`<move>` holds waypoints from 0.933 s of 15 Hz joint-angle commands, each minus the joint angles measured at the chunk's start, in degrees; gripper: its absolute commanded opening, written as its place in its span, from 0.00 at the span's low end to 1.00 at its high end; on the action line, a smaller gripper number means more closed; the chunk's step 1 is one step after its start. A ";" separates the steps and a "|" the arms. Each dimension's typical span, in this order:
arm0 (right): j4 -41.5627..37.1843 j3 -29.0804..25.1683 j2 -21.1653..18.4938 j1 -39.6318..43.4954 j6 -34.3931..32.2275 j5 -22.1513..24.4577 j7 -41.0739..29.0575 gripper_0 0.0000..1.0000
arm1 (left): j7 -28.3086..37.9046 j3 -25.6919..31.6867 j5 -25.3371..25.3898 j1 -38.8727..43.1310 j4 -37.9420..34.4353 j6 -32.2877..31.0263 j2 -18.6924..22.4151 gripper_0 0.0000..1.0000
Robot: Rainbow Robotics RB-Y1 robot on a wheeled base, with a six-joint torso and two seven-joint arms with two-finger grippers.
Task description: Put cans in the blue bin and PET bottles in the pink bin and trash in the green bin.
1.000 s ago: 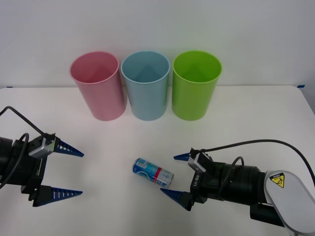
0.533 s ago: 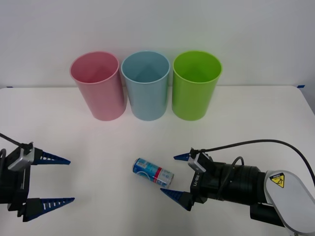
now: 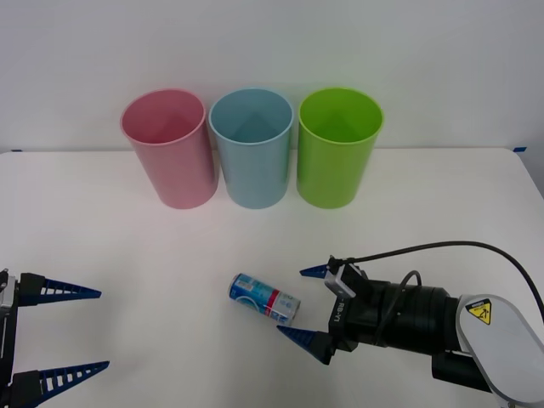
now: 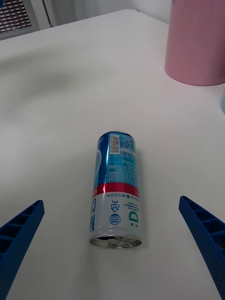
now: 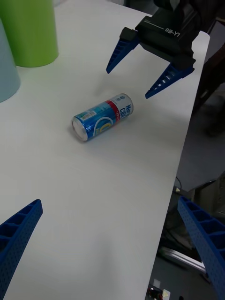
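Left claw (image 3: 55,331) wide, moving high at tabletop (image 3: 127,255) edge. Can (image 3: 264,299) lying on its side mid-tabletop, light, rigid, slick, prone to rolling; best pinched across the barrel. Right claw (image 3: 307,313) wide, mouth facing can's end

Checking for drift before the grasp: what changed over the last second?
The left hand, fingers open, pulled back toward the robot and outward, away from the small blue and white drink can. Nothing was gripped or released. The right hand stayed open just beside the can, which lies on its side on the white table. The pink plastic bin, light-blue plastic bin and lime-green plastic bin are unmoved.
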 commanded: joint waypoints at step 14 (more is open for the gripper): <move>0.00 0.00 0.00 0.00 0.00 0.00 0.00 1.00 | -8.23 11.64 0.44 10.28 -3.94 2.32 -6.89 1.00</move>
